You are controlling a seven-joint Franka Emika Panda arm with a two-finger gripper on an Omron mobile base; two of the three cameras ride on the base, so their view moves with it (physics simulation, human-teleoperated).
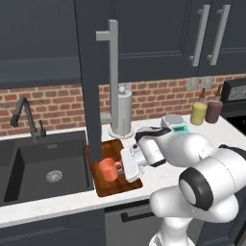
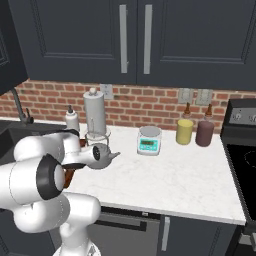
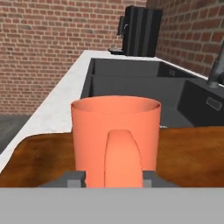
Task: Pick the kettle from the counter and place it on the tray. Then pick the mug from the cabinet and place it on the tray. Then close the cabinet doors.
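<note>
The orange-red mug (image 1: 108, 170) (image 3: 113, 127) is tilted over the brown wooden tray (image 1: 105, 188) (image 3: 188, 153), its handle turned toward my hand. My gripper (image 1: 126, 168) (image 3: 111, 178) is level with that handle, jaws open, one fingertip on each side and a gap on the left. In the right base view the grey kettle (image 2: 101, 154) sits just past my forearm at the tray's (image 2: 70, 175) edge on the white counter (image 2: 165, 175). An open cabinet door (image 1: 93, 72) (image 2: 10, 45) hangs edge-on above the tray.
A black sink (image 1: 48, 168) with its faucet (image 1: 24, 115) lies left of the tray. The paper-towel roll (image 2: 95, 112), a scale (image 2: 149, 140), a yellow tumbler (image 2: 184, 131) and a maroon tumbler (image 2: 204, 133) line the brick wall. The stove (image 2: 242, 150) is far right.
</note>
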